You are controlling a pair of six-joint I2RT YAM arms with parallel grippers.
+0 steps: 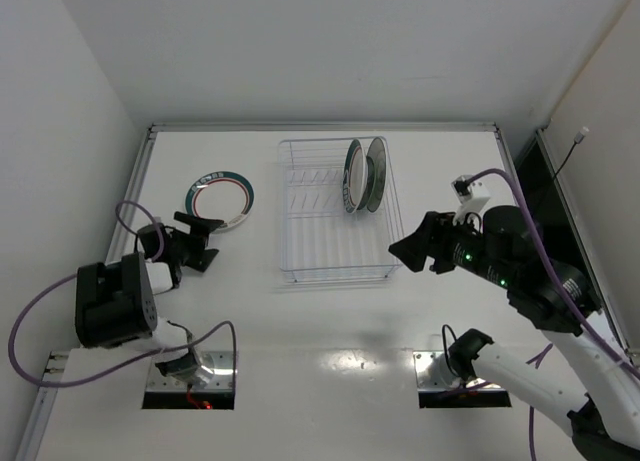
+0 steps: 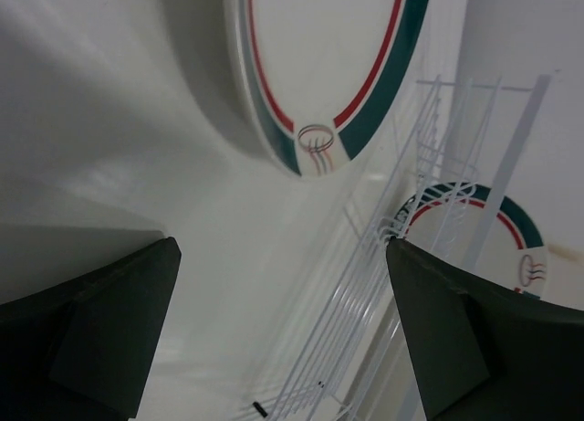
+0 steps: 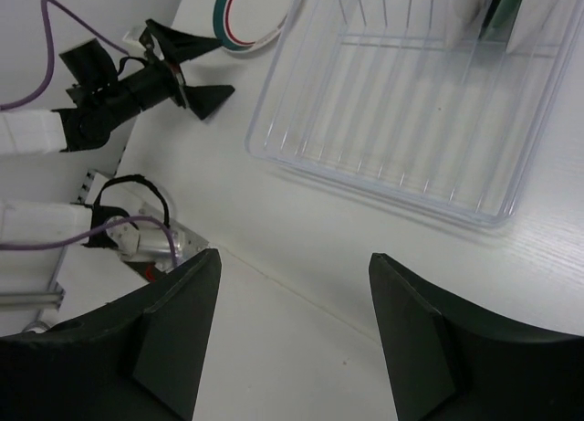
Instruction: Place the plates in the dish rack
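Observation:
A white plate with a dark green rim and red ring (image 1: pixel 219 199) lies flat on the table left of the clear dish rack (image 1: pixel 300 251). It fills the top of the left wrist view (image 2: pixel 319 65). Three plates stand on edge at the rack's far right, among them a green-rimmed one (image 1: pixel 353 176) and a greyish one (image 1: pixel 377 171). My left gripper (image 1: pixel 210 241) is open and empty, just near of the flat plate. My right gripper (image 1: pixel 408 239) is open and empty, beside the rack's near right corner. No fifth plate is in view.
The rack's near rows of tines (image 3: pixel 411 101) hold nothing. Raised rails border the table at the left, far and right edges. Two cut-outs with cables sit at the near edge by the arm bases (image 1: pixel 190 376).

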